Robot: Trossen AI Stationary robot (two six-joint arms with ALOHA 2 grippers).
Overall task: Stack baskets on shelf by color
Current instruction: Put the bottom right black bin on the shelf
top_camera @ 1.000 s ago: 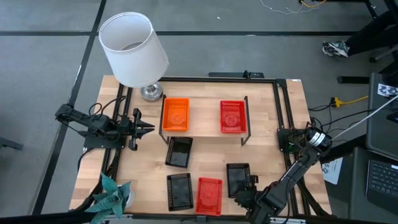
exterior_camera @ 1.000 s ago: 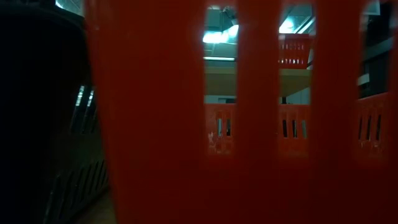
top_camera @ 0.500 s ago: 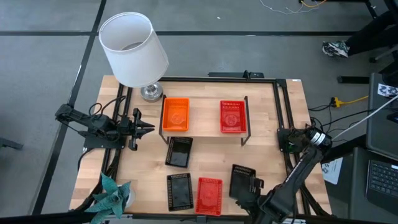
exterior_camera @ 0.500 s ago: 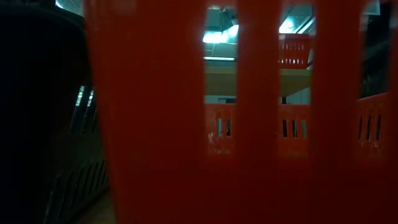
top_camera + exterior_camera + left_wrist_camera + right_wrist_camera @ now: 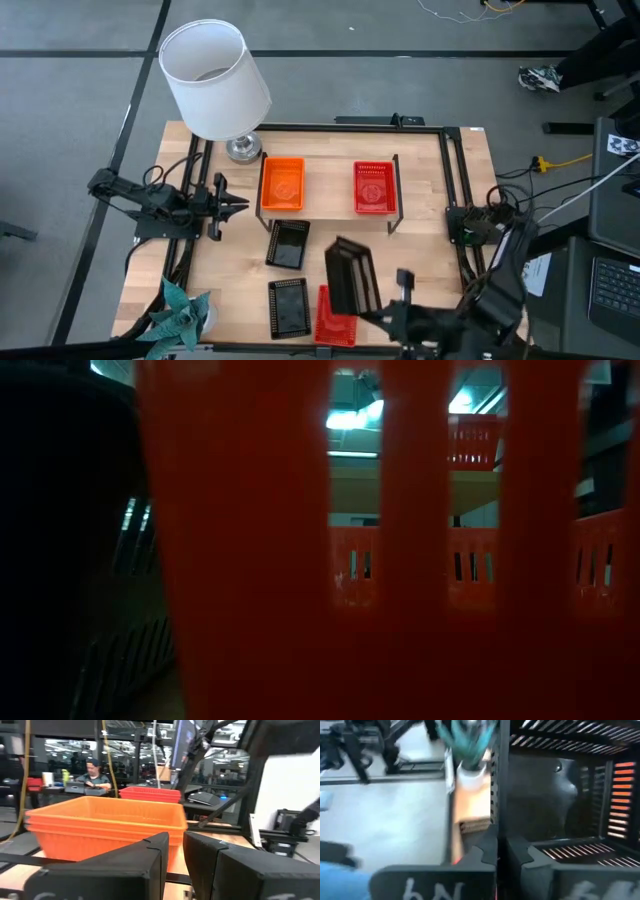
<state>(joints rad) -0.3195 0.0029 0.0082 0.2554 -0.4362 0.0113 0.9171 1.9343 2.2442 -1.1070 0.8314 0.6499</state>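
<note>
On the shelf [image 5: 328, 190] stand orange baskets [image 5: 282, 185], stacked in the left wrist view [image 5: 105, 827], and red baskets [image 5: 375, 188]. Two black baskets [image 5: 288, 243] [image 5: 288, 305] and a red basket [image 5: 335, 318] lie flat on the table. My right gripper [image 5: 378, 312] [image 5: 499, 851] is shut on a third black basket [image 5: 350, 275], above the near middle of the table. My left gripper [image 5: 238, 207] [image 5: 182, 857] hovers shut at the shelf's left end, beside the orange baskets. A red basket wall [image 5: 250, 540] fills the low view. My right gripper pinches one side wall of the black basket at its rim [image 5: 497, 820], one finger inside [image 5: 525, 855] and one outside [image 5: 480, 855]. It has risen from the table's near right. The basket is lifted clear and tipped up on edge, its open side [image 5: 555, 795] facing sideways.
A lamp with a white shade [image 5: 215, 78] stands at the far left corner. A teal plant [image 5: 185, 310] stands at the near left corner. Black frame rails [image 5: 455, 170] run along the table's sides. A person [image 5: 92, 772] sits in the room beyond.
My right gripper has risen and moved a little toward the table's left. The black basket, lying flat on the table a second ago, first turned a little, then came up clear and tipped onto its edge.
</note>
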